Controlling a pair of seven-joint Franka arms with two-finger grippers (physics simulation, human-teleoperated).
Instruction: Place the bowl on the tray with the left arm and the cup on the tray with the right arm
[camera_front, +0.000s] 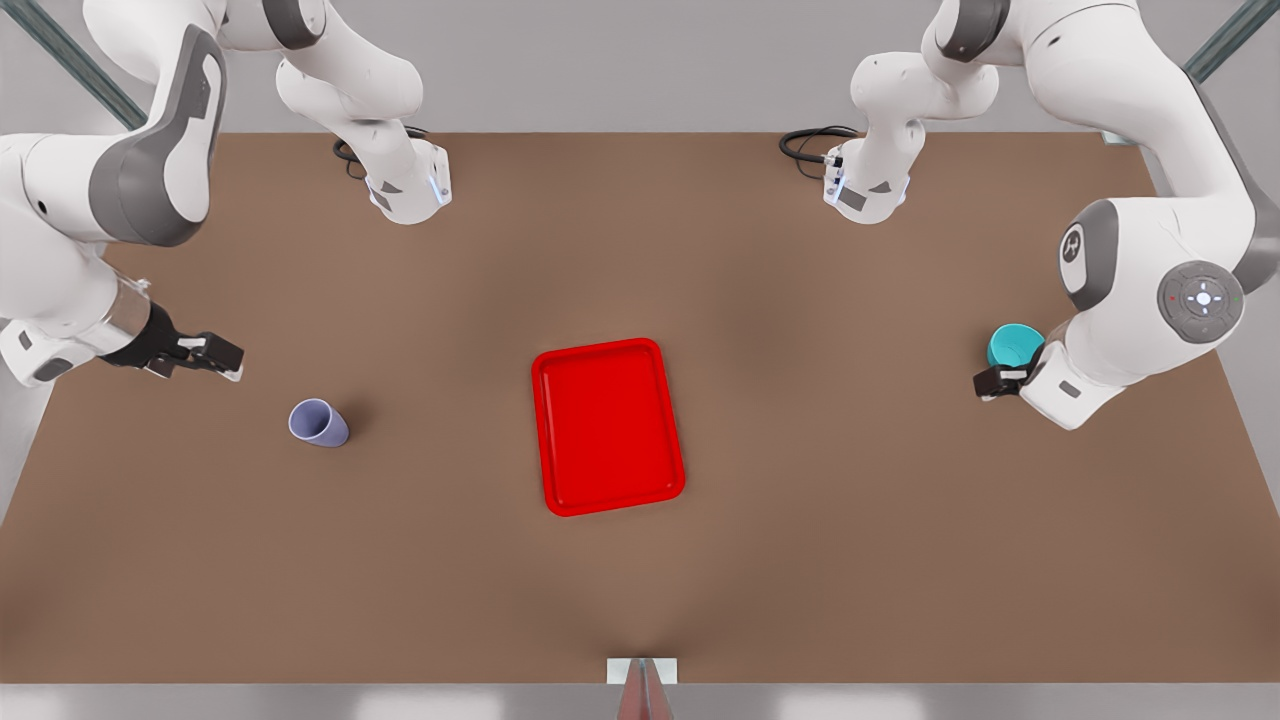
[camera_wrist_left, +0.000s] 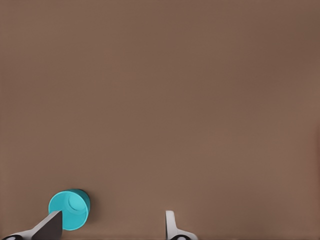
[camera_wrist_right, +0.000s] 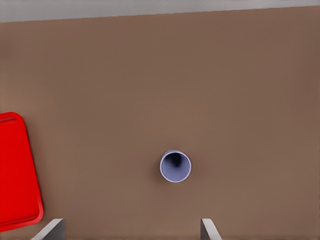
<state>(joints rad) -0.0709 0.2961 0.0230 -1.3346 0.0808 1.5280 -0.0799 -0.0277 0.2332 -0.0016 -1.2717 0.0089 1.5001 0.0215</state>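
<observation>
Gaping wide, both sets of jaws hold nothing. Left gripper (camera_front: 992, 384) sits at the table's 3 o'clock side in the front view, fingers spread apart, hovering just beside the bowl (camera_front: 1014, 345); in the left wrist view one fingertip (camera_wrist_left: 50, 225) overlaps the bowl (camera_wrist_left: 70, 209) edge, whether it touches I cannot tell, the other finger well apart from it over bare table. Right gripper (camera_front: 215, 358) is at the table's 9 o'clock side in the front view, fingers open, empty, near the cup (camera_front: 319, 423) but apart from it; the cup lies toward 4 o'clock from that gripper. In the right wrist view the cup (camera_wrist_right: 175, 166) stands upright, mouth up, on the table between the lines of the two open fingers (camera_wrist_right: 52, 229), not touched. Tray (camera_front: 608, 426) sits at table centre in the front view, empty, slightly rotated, well apart from both cup and bowl; its corner shows in the right wrist view (camera_wrist_right: 17, 175). Writing: no readable labels; a small round emblem on the left arm (camera_front: 1073, 246) link, too small to read. Counts: two arms, two grippers, one teal bowl, one lavender cup, one red tray, one brown table (camera_front: 850, 520).
</observation>
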